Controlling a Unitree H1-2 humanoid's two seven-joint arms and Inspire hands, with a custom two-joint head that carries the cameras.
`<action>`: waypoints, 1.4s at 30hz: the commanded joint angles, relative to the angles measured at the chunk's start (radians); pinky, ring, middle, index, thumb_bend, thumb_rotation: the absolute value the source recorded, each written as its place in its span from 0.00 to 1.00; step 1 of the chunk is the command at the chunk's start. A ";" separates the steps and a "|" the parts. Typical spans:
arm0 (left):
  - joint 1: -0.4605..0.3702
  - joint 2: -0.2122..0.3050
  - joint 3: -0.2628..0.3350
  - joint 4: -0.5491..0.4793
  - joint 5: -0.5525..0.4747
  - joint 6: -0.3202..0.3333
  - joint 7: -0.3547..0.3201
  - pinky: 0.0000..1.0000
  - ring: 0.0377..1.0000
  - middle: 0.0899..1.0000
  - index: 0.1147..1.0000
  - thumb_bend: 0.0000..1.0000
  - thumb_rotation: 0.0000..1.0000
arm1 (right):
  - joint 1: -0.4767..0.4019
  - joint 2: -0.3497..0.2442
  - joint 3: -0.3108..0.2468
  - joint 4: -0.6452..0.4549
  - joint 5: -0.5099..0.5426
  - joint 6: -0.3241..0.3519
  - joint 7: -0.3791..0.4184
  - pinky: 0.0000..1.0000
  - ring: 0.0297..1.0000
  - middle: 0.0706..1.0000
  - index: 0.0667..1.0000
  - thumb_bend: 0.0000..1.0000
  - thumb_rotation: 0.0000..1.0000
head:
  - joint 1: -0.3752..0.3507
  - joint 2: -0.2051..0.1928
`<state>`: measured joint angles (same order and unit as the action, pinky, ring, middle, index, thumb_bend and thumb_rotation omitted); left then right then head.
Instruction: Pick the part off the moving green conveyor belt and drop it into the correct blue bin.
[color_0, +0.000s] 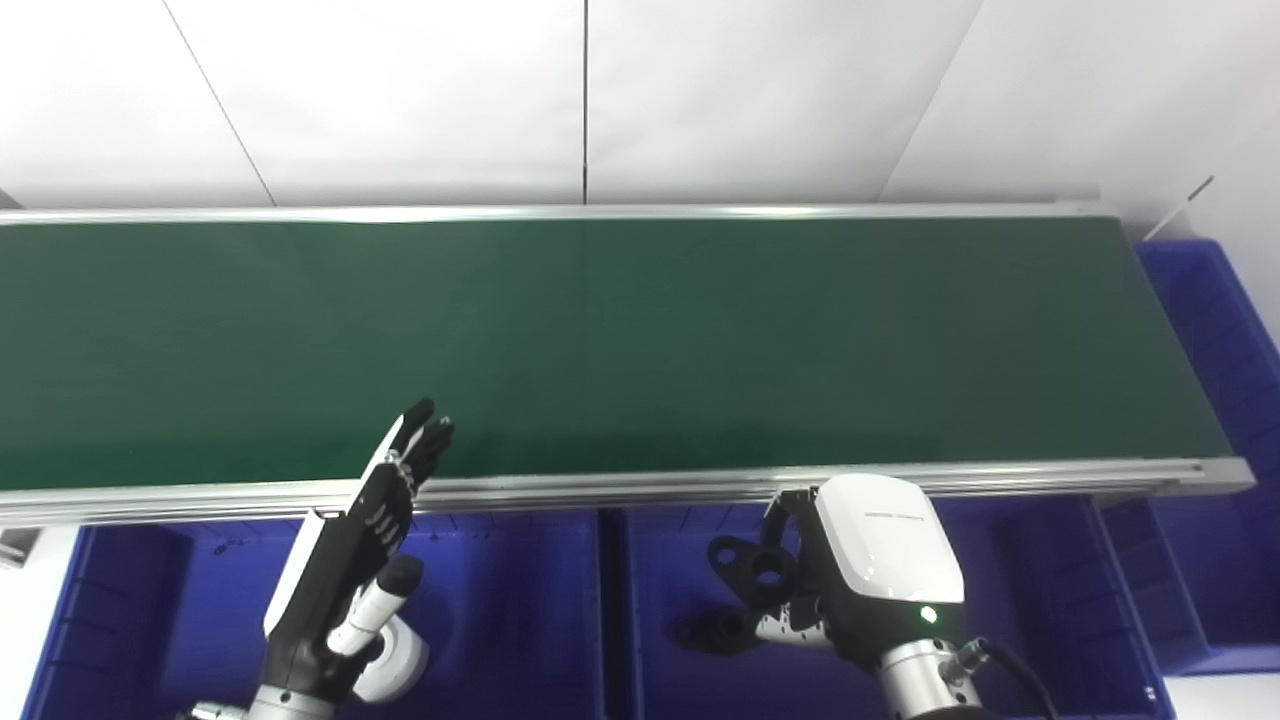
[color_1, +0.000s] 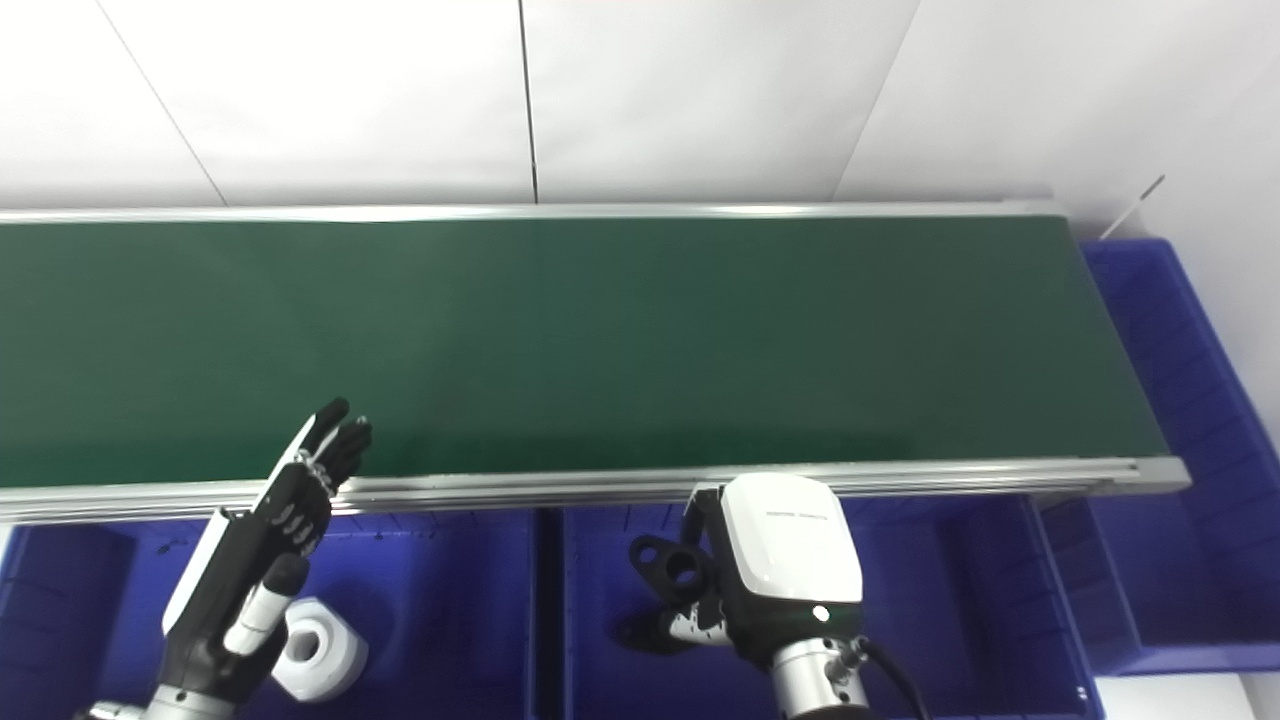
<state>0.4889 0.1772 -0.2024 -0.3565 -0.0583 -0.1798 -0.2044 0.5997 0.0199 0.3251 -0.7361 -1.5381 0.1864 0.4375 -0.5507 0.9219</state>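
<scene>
Holding the black bracket part (color_0: 752, 567) clamped in my right hand (color_0: 850, 580) over the middle blue bin (color_0: 1000, 560); my left hand (color_0: 345, 560) is hovering, fingers (color_0: 420, 440) apart, above the left bin (color_0: 500, 600), near the green conveyor belt (color_0: 600, 340).

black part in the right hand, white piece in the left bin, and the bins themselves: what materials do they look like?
Black part: matte, dull and even with through holes; probably moulded or printed plastic, though coated metal isn't excluded.
White piece: smooth, slightly glossy, faceted with a round bore; looks like plastic.
Blue bins: uniform saturated blue with ribbed walls, so likely injection-moulded plastic.
</scene>
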 joint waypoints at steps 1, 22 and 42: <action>0.000 0.012 0.002 -0.029 -0.016 -0.006 -0.011 0.99 0.96 0.94 0.96 0.69 0.83 | 0.020 0.006 0.002 0.006 -0.016 -0.039 -0.045 0.10 0.15 0.22 0.45 0.51 0.14 | 0.001 0.000; 0.004 -0.004 0.001 -0.042 -0.006 0.009 -0.019 0.98 0.95 0.93 0.97 0.69 0.83 | 0.015 0.021 -0.005 0.056 -0.258 -0.105 0.026 0.94 0.84 0.85 0.83 1.00 0.91 | 0.026 -0.002; 0.039 -0.039 -0.027 -0.030 0.073 0.002 -0.005 0.96 0.96 0.93 0.95 0.73 0.87 | 0.096 0.100 -0.050 0.083 0.834 -0.158 -0.241 0.59 0.68 0.73 0.75 0.87 0.88 | 0.207 -0.035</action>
<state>0.5053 0.1549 -0.2113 -0.3586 -0.0107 -0.1444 -0.2197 0.6317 0.0520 0.2763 -0.6397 -1.0888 0.1114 0.3220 -0.3453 0.8882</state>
